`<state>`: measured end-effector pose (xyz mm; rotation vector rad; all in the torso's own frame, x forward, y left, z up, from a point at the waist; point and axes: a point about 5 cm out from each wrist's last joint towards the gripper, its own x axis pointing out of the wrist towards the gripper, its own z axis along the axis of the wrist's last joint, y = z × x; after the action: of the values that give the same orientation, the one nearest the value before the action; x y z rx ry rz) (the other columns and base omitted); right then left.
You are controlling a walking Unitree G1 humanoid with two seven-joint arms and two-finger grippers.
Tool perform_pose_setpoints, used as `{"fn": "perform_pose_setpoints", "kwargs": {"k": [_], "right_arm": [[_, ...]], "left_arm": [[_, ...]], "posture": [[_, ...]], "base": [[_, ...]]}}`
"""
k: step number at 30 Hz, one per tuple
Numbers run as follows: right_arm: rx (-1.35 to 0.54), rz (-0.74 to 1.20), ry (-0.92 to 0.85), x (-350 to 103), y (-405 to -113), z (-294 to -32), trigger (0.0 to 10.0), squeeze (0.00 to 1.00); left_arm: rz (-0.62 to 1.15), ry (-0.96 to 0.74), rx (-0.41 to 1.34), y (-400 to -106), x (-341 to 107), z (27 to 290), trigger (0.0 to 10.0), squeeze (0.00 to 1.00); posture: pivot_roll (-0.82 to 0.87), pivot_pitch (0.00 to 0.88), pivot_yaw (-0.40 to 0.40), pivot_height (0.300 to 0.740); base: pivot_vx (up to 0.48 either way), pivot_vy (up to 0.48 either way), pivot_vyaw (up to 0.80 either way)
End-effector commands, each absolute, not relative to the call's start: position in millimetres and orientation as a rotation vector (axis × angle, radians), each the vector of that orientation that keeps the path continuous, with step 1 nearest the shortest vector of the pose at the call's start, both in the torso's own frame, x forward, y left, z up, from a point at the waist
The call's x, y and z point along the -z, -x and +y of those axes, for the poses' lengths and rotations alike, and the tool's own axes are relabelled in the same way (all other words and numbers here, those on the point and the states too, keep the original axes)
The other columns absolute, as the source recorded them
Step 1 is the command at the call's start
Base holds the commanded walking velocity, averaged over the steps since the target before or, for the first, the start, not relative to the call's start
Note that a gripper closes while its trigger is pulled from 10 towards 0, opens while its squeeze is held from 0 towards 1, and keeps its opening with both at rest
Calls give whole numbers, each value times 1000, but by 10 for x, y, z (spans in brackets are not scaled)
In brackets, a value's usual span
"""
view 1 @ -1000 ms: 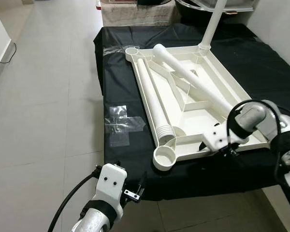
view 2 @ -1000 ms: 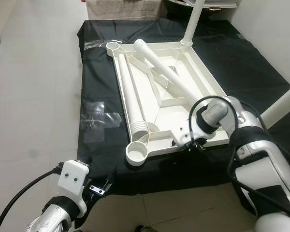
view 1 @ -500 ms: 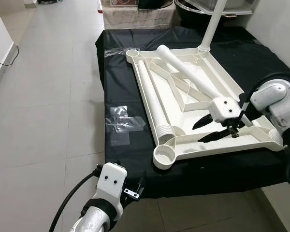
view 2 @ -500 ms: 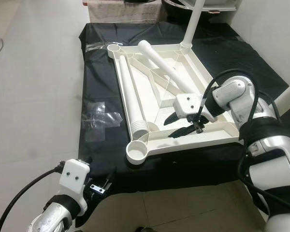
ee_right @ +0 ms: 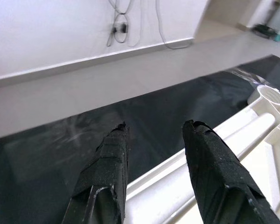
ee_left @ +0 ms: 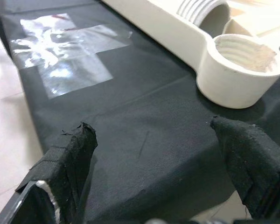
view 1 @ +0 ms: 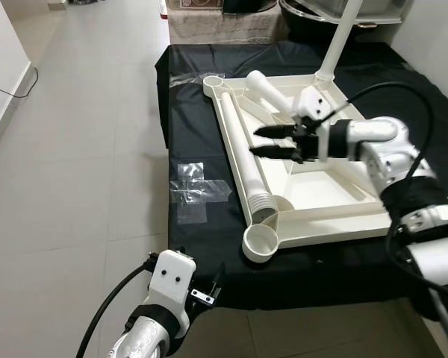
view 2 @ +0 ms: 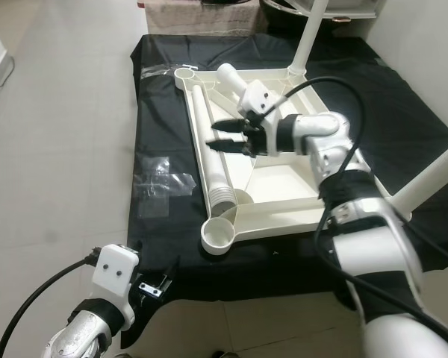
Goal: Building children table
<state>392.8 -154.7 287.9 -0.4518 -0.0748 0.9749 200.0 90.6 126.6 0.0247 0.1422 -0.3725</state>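
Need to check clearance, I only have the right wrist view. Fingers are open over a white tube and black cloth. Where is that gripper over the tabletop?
Observer: The right gripper hangs above the upturned tabletop, over the leg lying along its left edge.
Operator: Any legs fitted?
Observer: One leg stands upright in the far right corner socket.
Operator: Other loose legs?
Observer: A second one lies slanted across the frame, behind the gripper.
Operator: Left arm?
Observer: The left gripper is low at the cloth's near edge, open, short of the near corner socket.
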Motion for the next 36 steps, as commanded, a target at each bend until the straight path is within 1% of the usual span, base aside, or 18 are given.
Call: {"fn": "perform_pose_setpoints", "kwargs": {"k": [1, 2, 3, 4, 5, 7, 8, 12, 13, 14, 15, 16, 17, 18, 23, 27, 31, 36], "right_arm": [[-805, -60, 356, -2818, -4014, -1545, 10000, 0], [-805, -60, 356, -2818, -4014, -1545, 10000, 0], [-679, -53, 272, -2796, -4087, -1490, 10000, 0], [-679, -53, 272, -2796, -4087, -1490, 10000, 0], [-535, 19, 171, -2694, -4179, -1329, 10000, 0], [-535, 19, 171, -2694, -4179, -1329, 10000, 0], [-511, 43, 160, -2660, -4196, -1266, 10000, 0], [-503, 73, 168, -2612, -4204, -1186, 10000, 0], [-486, 120, 150, -2547, -4209, -1095, 10000, 0], [-486, 120, 150, -2547, -4209, -1095, 10000, 0], [-467, 174, 99, -2488, -4207, -960, 10000, 0], [-467, 174, 99, -2488, -4207, -960, 10000, 0], [-448, 214, 63, -2448, -4199, -862, 10000, 0], [-453, 234, 80, -2420, -4186, -779, 10000, 0], [-435, 264, 55, -2361, -4160, -609, 10000, 0], [-416, 264, 18, -2371, -4153, -519, 10000, 0], [-401, 269, 31, -2357, -4136, -417, 10000, 0], [-374, 294, 35, -2316, -4128, -405, 10000, 0]], "left_arm": [[167, -29, 368, -1973, -1210, 919, 10000, 0], [167, -29, 368, -1973, -1210, 919, 10000, 0], [167, -28, 368, -1973, -1210, 919, 10000, 0], [167, -28, 368, -1973, -1210, 919, 10000, 0], [165, -28, 367, -1971, -1218, 917, 10000, 0], [165, -28, 367, -1971, -1218, 917, 10000, 0], [164, -28, 367, -1970, -1221, 915, 10000, 0], [163, -27, 365, -1967, -1225, 913, 10000, 0], [162, -27, 364, -1964, -1231, 911, 10000, 0], [162, -27, 364, -1964, -1231, 911, 10000, 0], [162, -24, 363, -1958, -1238, 908, 10000, 0], [162, -24, 363, -1958, -1238, 908, 10000, 0], [161, -23, 361, -1955, -1243, 906, 10000, 0], [160, -21, 361, -1950, -1249, 904, 10000, 0], [157, -18, 363, -1941, -1265, 898, 10000, 0], [154, -18, 361, -1930, -1279, 892, 10000, 0], [151, -15, 360, -1908, -1298, 878, 10000, 0], [150, -11, 360, -1886, -1310, 867, 10000, 0]], "posture": [[50, 158, -65, 740], [50, 158, -65, 740], [51, 158, -68, 740], [51, 158, -68, 740], [60, 163, -71, 740], [60, 163, -71, 740], [60, 163, -71, 740], [63, 168, -77, 740], [63, 171, -77, 740], [63, 171, -77, 740], [64, 180, -84, 740], [64, 180, -84, 740], [64, 180, -84, 740], [56, 183, -85, 740], [60, 192, -91, 740], [66, 198, -94, 740], [68, 213, -100, 740], [66, 227, -108, 740]], "base": [[0, 0, 0], [0, 0, 0], [0, 0, 0], [0, 0, 0], [0, 0, 0], [0, 0, 0], [0, 0, 0], [0, 0, 0], [0, 0, 0], [0, 0, 0], [0, 0, 0], [0, 0, 0], [0, 0, 0], [0, 0, 0], [0, 0, 0], [0, 0, 0], [0, 0, 0], [0, 0, 0]]}}
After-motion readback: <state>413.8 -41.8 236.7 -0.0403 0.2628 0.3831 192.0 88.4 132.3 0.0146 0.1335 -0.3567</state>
